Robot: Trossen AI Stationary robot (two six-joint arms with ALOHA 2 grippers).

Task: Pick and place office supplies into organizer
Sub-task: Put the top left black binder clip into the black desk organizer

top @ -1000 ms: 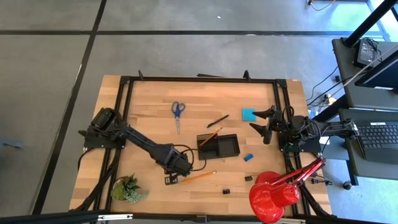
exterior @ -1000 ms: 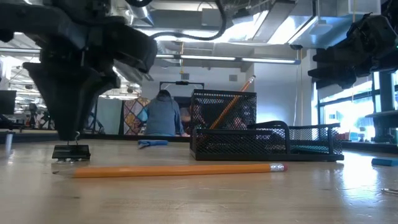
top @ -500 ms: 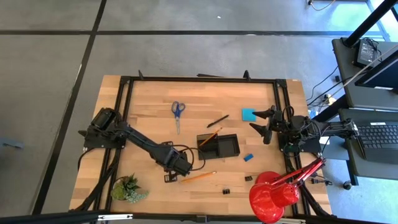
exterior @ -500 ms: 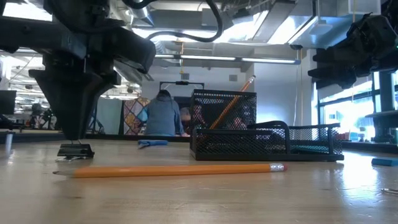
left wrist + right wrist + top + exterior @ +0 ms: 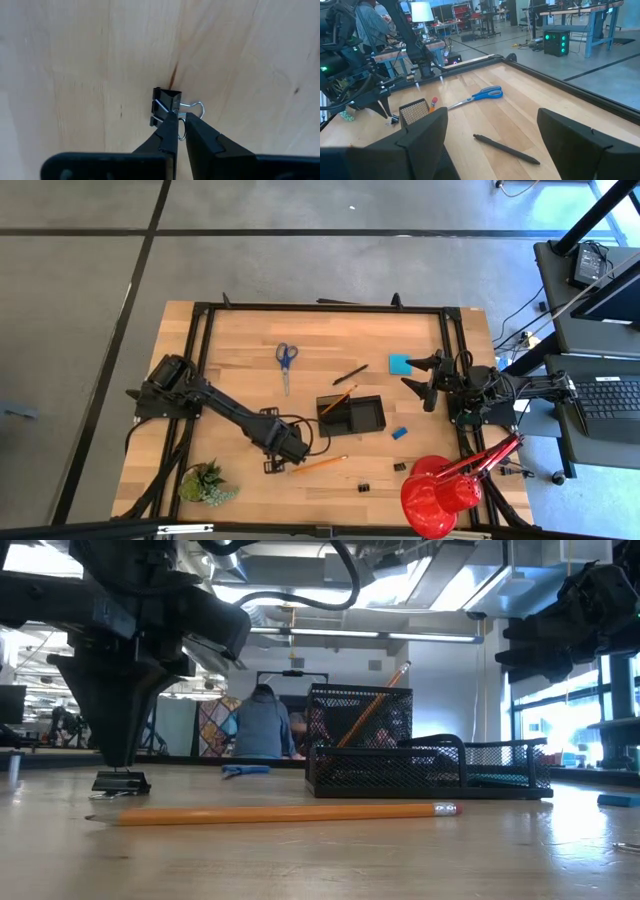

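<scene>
Pale wood worktop [image 5: 240, 350] under me. I have the left pincer [image 5: 181, 121] closed to a narrow slit on the wire loop of a binder clip [image 5: 166, 104], which sits on the wood near the front edge, just left of a loose pencil [image 5: 318, 464]. That pencil lies flat, its long axis running left-right, eraser end toward the organizer [image 5: 352, 415]. Inside the organizer's taller cup a second pencil [image 5: 372, 708] leans, eraser up. Scissors [image 5: 285, 364], a pen [image 5: 350, 374] and the note pad [image 5: 400, 364] lie farther back. My right pincer [image 5: 424, 379] hangs wide at the right edge.
</scene>
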